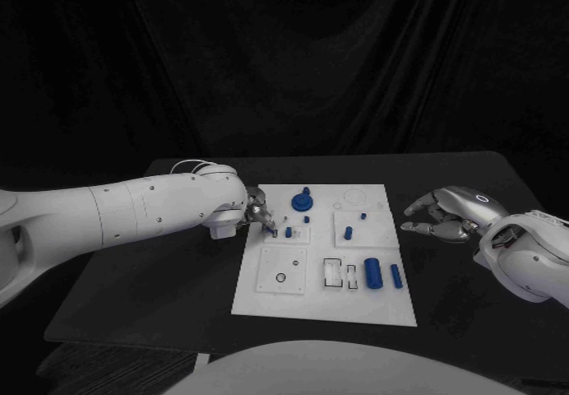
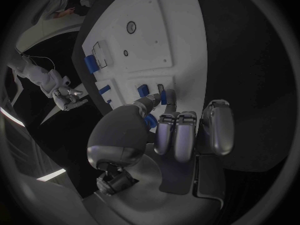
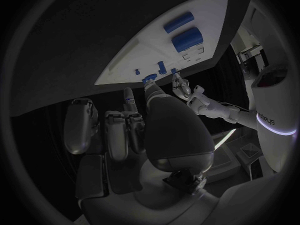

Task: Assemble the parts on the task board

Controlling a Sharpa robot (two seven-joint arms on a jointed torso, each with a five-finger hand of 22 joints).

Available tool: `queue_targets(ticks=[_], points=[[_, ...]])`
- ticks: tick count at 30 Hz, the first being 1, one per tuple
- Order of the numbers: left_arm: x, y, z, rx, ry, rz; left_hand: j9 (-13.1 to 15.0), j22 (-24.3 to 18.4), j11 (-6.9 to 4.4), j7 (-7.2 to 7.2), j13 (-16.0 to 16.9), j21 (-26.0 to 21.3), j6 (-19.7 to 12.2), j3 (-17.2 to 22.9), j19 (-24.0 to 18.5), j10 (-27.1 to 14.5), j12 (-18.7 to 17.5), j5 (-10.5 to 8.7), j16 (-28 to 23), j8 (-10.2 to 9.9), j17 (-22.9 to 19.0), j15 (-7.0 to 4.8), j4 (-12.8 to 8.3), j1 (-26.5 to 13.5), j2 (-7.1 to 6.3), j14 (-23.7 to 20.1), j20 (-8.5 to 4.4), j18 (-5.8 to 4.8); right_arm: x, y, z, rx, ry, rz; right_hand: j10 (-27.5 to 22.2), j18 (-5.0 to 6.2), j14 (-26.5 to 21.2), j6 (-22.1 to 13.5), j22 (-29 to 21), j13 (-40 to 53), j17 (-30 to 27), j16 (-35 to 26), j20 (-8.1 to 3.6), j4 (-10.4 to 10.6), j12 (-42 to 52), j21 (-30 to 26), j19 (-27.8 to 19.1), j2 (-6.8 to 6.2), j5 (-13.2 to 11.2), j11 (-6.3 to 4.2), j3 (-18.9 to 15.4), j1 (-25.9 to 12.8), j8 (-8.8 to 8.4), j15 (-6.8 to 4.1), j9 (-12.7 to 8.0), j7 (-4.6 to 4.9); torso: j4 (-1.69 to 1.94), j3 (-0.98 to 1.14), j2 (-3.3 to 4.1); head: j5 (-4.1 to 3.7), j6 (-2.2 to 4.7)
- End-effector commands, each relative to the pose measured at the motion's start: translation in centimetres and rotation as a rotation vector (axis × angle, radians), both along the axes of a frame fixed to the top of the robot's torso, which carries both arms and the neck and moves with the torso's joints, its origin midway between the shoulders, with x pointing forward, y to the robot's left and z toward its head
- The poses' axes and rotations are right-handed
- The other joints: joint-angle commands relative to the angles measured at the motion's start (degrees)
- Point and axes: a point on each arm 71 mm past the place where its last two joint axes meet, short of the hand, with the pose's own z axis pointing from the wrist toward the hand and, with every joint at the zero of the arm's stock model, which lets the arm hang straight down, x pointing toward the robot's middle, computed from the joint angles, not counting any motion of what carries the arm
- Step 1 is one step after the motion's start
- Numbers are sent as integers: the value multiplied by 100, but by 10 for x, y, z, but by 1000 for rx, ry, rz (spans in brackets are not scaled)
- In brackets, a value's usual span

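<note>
The white task board [image 1: 320, 292] lies mid-table. My left hand [image 1: 255, 216] reaches over its left edge. In the left wrist view its thumb and one finger pinch a small blue peg [image 2: 164, 97] just above the board [image 2: 156, 30], the other fingers folded in. A blue knob [image 1: 303, 200] stands at the board's far side, with short pegs [image 1: 350, 233] around the middle. A thick blue cylinder [image 1: 372, 273] and a slimmer one [image 1: 396, 276] lie near the right edge. My right hand [image 1: 445, 214] hovers off the board's right side, fingers loosely curved and apart, holding nothing.
Black table [image 1: 154, 296] surrounds the board, with bare room at the left front and along the right. Rectangular cut-outs [image 1: 341, 273] and a plate with a round hole [image 1: 282, 271] sit in the board's near half. A dark curtain closes off the back.
</note>
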Motion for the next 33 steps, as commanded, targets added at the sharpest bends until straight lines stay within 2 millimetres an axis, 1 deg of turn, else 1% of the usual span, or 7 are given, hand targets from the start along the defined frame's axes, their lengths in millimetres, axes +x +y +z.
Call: queue_targets(ticks=[1,4,26,31,33], points=[[-3,-3,-2,-13,15,-24,9,689,-36,-19,1510,-25,23,29,16,597,20,-4,15,-35,1509,-27,7,-35,-1,605,-27,-41,0,0,-2,-6,9,-12,607,72,601,36,1056,1508,1510,15,7,-29,15,-19,-26,18,33,29,-13,13,-27,-2,8,6,-5,-2,-1,4,-1],[-4,-3,-2,-14,18,-28,9,689,-36,-19,1510,-25,23,29,16,597,20,-4,15,-35,1509,-27,7,-35,-1,605,-27,-41,0,0,-2,-6,10,-12,607,71,601,38,1057,1508,1510,15,7,-31,15,-15,-25,17,34,28,-14,15,-28,-2,8,5,4,2,-4,5,-1],[-9,-4,-4,-15,34,-40,13,687,-34,-14,1510,-30,22,37,13,597,20,-15,15,-38,1509,-26,3,-41,-12,605,-27,-40,-1,0,-2,-7,11,-13,607,73,601,40,1055,1508,1510,15,7,-36,15,-21,-27,16,36,28,-14,21,-29,-3,9,4,-4,3,-2,23,-1],[-9,-4,-5,-14,36,-40,14,683,-33,-12,1510,-38,19,42,7,597,20,-21,15,-41,1509,-25,4,-48,-15,605,-27,-39,-1,0,-2,-7,11,-14,607,73,601,40,1055,1508,1510,15,7,-36,15,-21,-27,16,36,28,-14,21,-29,-3,9,4,-3,3,1,17,-1],[-9,-5,-6,-15,36,-39,14,684,-30,-8,1510,-39,12,45,7,597,20,-38,15,-47,1509,-24,9,-58,-17,605,-26,-39,0,0,-2,-7,11,-14,607,73,601,40,1055,1508,1510,15,7,-36,15,-21,-27,16,36,28,-14,21,-29,-3,9,4,-4,0,1,11,-1]])
